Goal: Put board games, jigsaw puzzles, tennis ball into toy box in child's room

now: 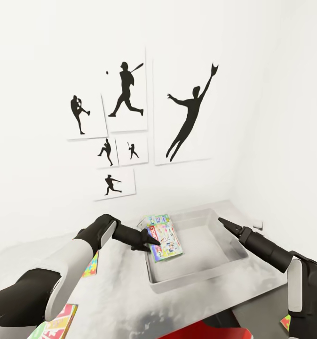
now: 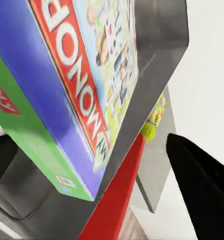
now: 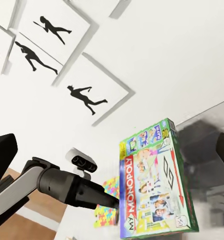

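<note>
A green-edged Monopoly board game (image 1: 167,239) leans tilted over the left rim of the light-grey toy box (image 1: 201,281), with its lower end inside. My left gripper (image 1: 150,242) is at the game's left edge. In the left wrist view the game (image 2: 77,75) lies between the fingers, and a gap shows beside the finger (image 2: 201,190). That view also shows the tennis ball (image 2: 147,131) and a jigsaw puzzle (image 2: 158,107) past the toy box wall. My right gripper (image 1: 223,220) hovers open and empty over the toy box's right rim. The right wrist view shows the game (image 3: 159,185).
On the grey table, a jigsaw puzzle (image 1: 90,266) lies left of the toy box. Another colourful game box (image 1: 59,325) lies at the lower left. A bright sheet corner (image 1: 285,322) shows at the lower right. The white wall behind carries sports-silhouette pictures (image 1: 125,94).
</note>
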`<state>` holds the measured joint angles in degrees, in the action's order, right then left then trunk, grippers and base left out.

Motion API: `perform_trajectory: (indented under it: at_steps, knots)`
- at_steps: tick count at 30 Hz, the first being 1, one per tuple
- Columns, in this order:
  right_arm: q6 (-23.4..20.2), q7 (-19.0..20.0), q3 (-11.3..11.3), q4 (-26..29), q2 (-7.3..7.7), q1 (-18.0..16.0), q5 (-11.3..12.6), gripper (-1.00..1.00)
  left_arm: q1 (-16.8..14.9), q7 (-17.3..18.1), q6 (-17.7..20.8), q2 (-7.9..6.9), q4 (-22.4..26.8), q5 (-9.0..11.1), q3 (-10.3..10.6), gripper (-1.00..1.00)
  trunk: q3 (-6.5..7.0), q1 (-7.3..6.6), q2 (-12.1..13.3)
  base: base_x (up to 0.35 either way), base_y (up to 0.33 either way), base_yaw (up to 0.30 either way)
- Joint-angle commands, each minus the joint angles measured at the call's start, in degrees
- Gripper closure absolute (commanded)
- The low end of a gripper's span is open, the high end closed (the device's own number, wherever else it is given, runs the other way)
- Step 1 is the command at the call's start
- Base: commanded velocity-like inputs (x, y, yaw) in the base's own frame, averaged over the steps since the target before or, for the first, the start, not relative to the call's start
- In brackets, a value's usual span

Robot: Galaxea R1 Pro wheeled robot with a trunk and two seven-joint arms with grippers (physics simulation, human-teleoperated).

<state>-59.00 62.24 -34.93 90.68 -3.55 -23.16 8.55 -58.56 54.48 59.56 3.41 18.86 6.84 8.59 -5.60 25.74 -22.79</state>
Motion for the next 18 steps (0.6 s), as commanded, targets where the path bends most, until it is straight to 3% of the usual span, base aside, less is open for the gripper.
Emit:
perform_trajectory:
  at_steps: [1, 18]
  knots:
    - [-0.23, 0.25, -0.13, 0.02, -0.05, -0.08, -0.11, -1.00, -0.06, -0.07, 0.44, -0.06, 0.02, 0.86, 0.37, -1.00, -0.10, 0.04, -0.13, 0.000, 0.000, 0.000]
    - [-0.23, 0.25, -0.13, 0.02, -0.05, -0.05, -0.11, -1.00, -0.06, -0.07, 0.44, -0.08, 0.03, 0.80, 0.37, -1.00, -0.03, 0.04, -0.13, 0.000, 0.000, 0.000]
